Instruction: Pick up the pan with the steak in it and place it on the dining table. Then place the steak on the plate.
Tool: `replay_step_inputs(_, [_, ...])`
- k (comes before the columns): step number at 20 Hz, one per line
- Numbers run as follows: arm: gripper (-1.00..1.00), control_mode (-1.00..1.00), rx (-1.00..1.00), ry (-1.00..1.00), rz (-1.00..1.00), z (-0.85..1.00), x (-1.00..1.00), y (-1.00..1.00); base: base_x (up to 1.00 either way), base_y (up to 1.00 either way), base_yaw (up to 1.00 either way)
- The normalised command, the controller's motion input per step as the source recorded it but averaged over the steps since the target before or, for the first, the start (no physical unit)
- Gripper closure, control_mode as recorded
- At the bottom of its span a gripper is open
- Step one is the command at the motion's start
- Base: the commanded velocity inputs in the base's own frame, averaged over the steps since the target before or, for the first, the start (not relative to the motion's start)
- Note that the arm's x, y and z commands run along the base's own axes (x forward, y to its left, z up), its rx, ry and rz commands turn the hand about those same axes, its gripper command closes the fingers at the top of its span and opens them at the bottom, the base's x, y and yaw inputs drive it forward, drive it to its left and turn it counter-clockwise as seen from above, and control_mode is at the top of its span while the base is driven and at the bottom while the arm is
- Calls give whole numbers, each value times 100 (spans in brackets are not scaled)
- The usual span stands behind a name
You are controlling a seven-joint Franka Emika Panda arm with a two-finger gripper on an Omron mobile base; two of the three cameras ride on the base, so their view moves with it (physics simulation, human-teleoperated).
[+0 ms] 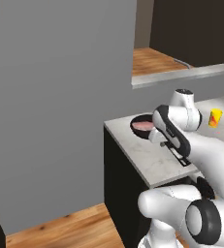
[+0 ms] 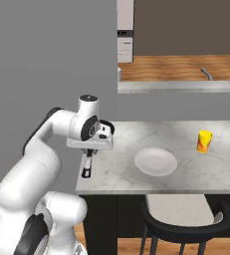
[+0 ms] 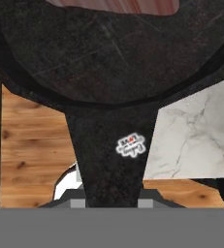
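Note:
The black pan (image 1: 136,131) is at the far left corner of the dining table (image 1: 150,162), with the pink steak (image 1: 143,126) lying in it. My gripper (image 3: 111,202) is shut on the pan's handle (image 3: 111,150), which runs straight back between the fingers. Above the handle the hand view shows the pan's dark bowl (image 3: 113,53) and the edge of the steak (image 3: 118,5). Part of the pan hangs past the table's marble edge (image 3: 196,135). I cannot tell whether it rests on the top. The pale plate (image 2: 156,162) lies to the right of my gripper (image 2: 88,160).
A small yellow cup (image 2: 204,141) stands on the table right of the plate. A dark stool (image 2: 186,219) sits under the table's front edge. A grey wall (image 1: 60,97) rises left of the table, with wood floor (image 3: 31,145) below. A counter ledge (image 2: 181,85) runs behind.

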Motion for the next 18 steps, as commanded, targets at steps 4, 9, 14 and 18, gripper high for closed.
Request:
replay_step_inputs(4, [100, -100, 0, 2, -1, -38, 59, -12, 0, 0, 0])
replay_step_inputs(9, [100, -100, 0, 0, -1, -61, 27, -16, 0, 0, 0])
replay_step_inputs(14, [100, -100, 1, -6, -1, -58, 15, -15, 0, 0, 0])
replay_step_inputs(18, [100, -100, 0, -8, 0, -34, 15, -6, 0, 0, 0])
